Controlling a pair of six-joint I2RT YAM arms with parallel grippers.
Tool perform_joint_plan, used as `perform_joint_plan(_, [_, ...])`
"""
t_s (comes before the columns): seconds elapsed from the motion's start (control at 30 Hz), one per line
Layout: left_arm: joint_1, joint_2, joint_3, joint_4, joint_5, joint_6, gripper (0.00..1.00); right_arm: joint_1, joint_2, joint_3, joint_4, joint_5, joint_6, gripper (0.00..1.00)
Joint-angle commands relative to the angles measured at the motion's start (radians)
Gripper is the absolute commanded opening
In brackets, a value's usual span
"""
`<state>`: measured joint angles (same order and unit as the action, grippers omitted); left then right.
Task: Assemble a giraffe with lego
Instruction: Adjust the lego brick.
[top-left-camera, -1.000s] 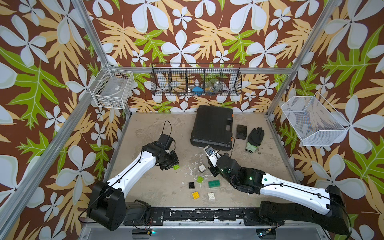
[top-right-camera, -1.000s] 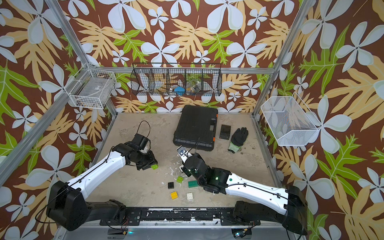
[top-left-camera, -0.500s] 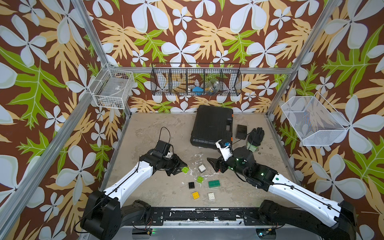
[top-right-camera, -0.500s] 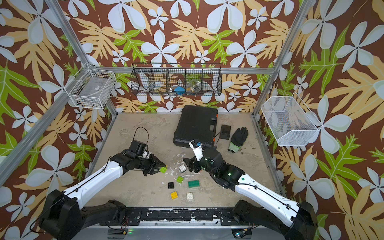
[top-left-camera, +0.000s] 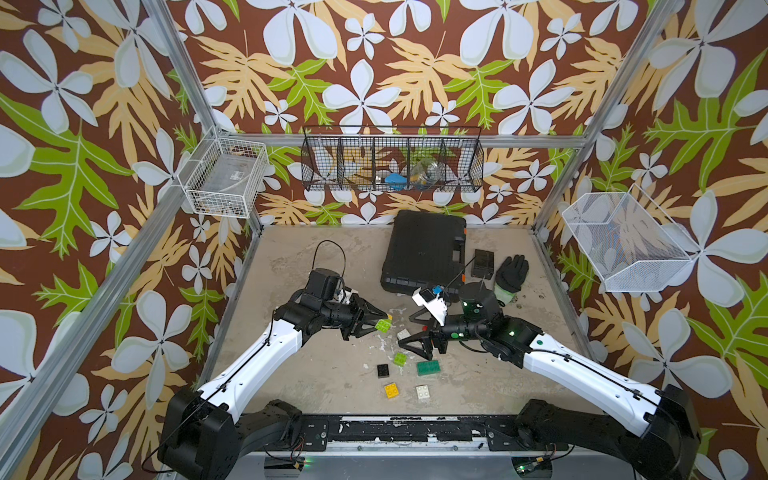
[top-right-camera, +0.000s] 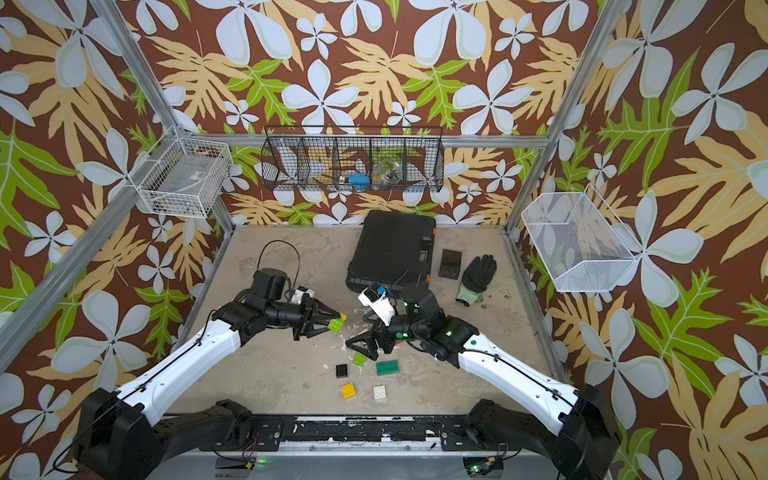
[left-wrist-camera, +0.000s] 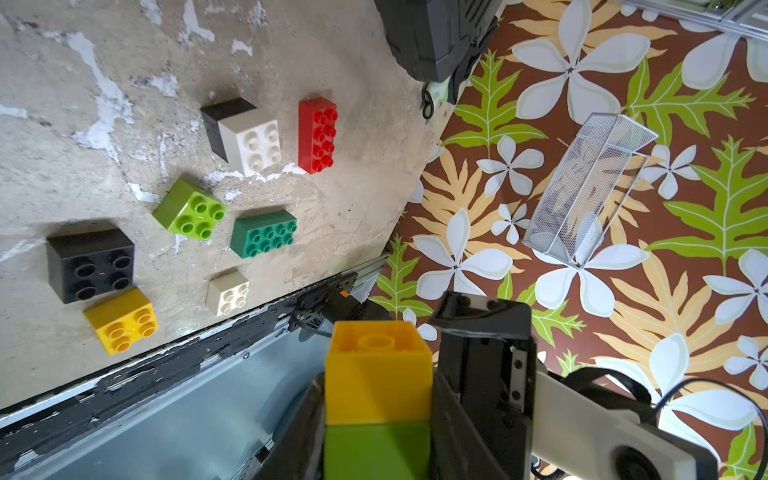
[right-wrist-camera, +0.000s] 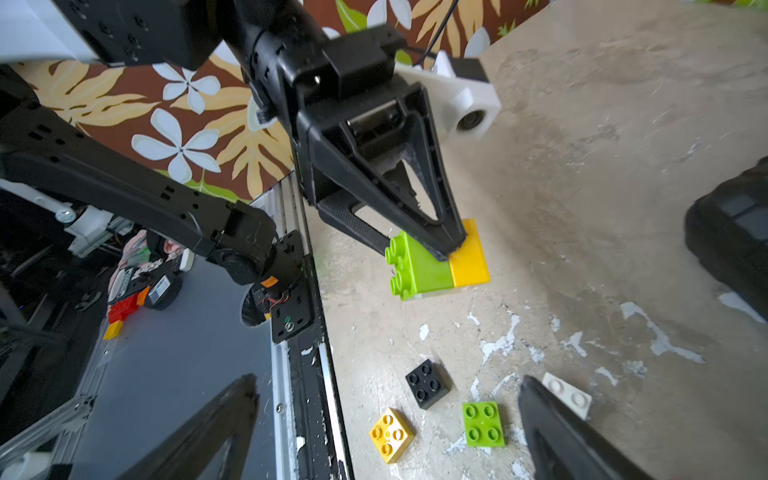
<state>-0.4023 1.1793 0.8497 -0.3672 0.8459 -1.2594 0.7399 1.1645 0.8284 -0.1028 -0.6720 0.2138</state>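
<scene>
Right claw (top-left-camera: 405, 331) has opened wide; left claw (top-left-camera: 381, 321) still grips joined bricks (right-wrist-camera: 432, 266).

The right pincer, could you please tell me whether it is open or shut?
Open. In the right wrist view the right pincer has its fingers spread wide apart, with nothing held between them.

Bright, even light falls from above; the loose bricks (top-left-camera: 392, 390) throw short, soft shadows on the table (top-left-camera: 332, 374). Both top views are crisp. In the left wrist view the yellow-and-lime bricks (left-wrist-camera: 376, 399) nearest the lens look soft.
</scene>
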Motion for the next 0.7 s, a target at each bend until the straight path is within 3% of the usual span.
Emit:
perform_joint_plan(0.0, [0.000,-0.001,0.008,-0.005,0.054,0.031,0.00,-0.005,0.053,0.019,0.047,-0.075,-0.025,1.00])
perform_joint_plan(0.23, [-0.001,-0.009,0.011,-0.006,0.061,0.034,0.00,-0.024,0.158,0.073,0.127,-0.145,0.013,1.00])
perform_joint_plan(0.67, [0.000,-0.006,0.021,0.005,0.065,0.021,0.00,-0.031,0.254,0.109,0.170,-0.131,0.031,0.94])
